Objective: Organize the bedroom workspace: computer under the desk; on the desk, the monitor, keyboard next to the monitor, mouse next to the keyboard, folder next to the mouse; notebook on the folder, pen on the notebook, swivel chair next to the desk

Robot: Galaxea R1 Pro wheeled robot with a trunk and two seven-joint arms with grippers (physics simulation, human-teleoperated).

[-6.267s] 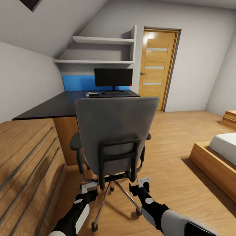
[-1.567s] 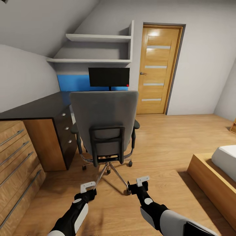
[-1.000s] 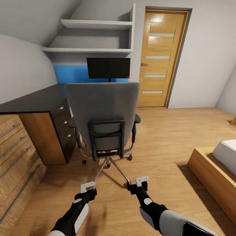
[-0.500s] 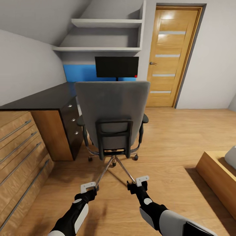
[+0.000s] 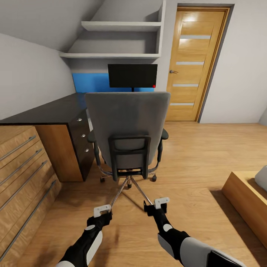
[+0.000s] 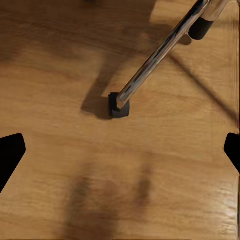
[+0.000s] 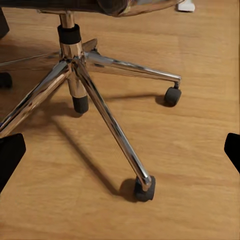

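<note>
Attic room, pale grey walls under a sloped ceiling.
Oak plank floor (image 5: 207,155), glazed oak door (image 5: 193,63), white wall shelves (image 5: 118,40), light-wood drawer chest (image 5: 22,174).

Evenly bright, sharp renders; soft floor (image 5: 193,163) shadows.

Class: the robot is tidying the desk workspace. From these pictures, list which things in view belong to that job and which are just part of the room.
Belong to the job:
swivel chair
desk
monitor

Just there:
oak door
wall shelves
wooden drawer chest
black drawer cabinet
bed frame
</note>
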